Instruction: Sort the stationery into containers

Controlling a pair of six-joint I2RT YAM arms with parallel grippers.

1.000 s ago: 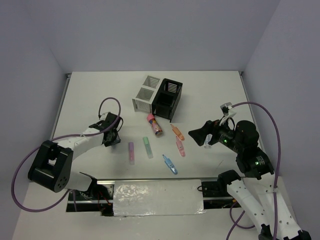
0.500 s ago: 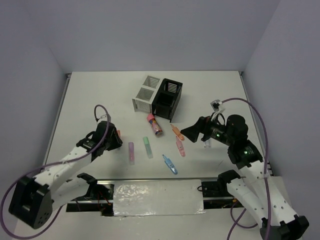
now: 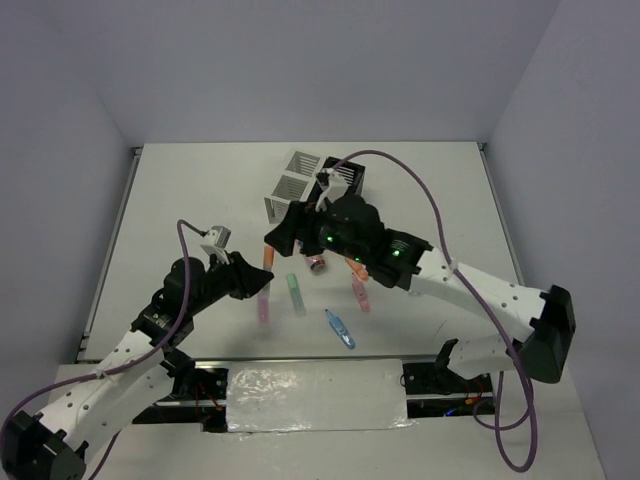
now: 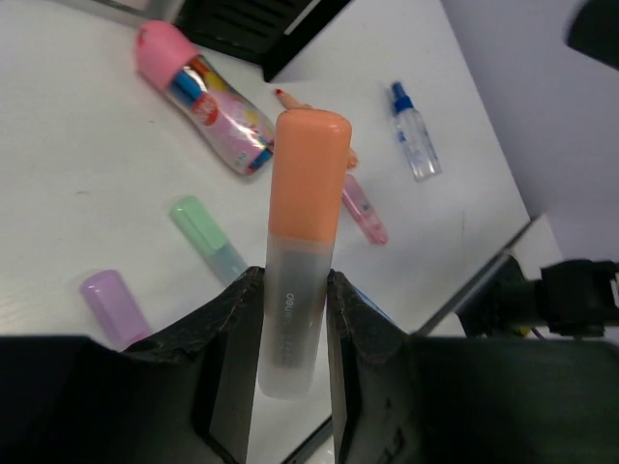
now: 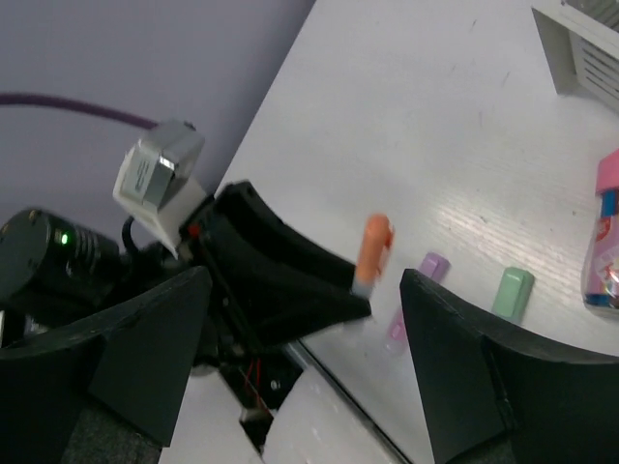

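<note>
My left gripper (image 4: 290,324) is shut on the clear barrel of an orange highlighter (image 4: 308,208), held upright above the table; from above the highlighter (image 3: 267,259) sticks out past the gripper (image 3: 250,280). My right gripper (image 5: 305,358) is open and empty, facing the left gripper with the highlighter (image 5: 372,253) between and beyond its fingers. On the table lie a purple highlighter (image 3: 262,305), a green one (image 3: 296,293), a blue pen (image 3: 340,328), a pink pen (image 3: 358,294), a pink tube (image 4: 203,82) and a clear blue-capped bottle (image 4: 414,135). The white container (image 3: 290,185) and black container (image 3: 345,178) stand behind.
The right arm (image 3: 450,275) stretches across the middle of the table over the pens and partly hides the black container. A taped strip (image 3: 315,395) runs along the near edge between the arm bases. Walls enclose the table at the back and sides.
The left arm has carried the orange highlighter up and rightward. The right arm has swung left across the table to face it, its jaws narrowing slightly.
</note>
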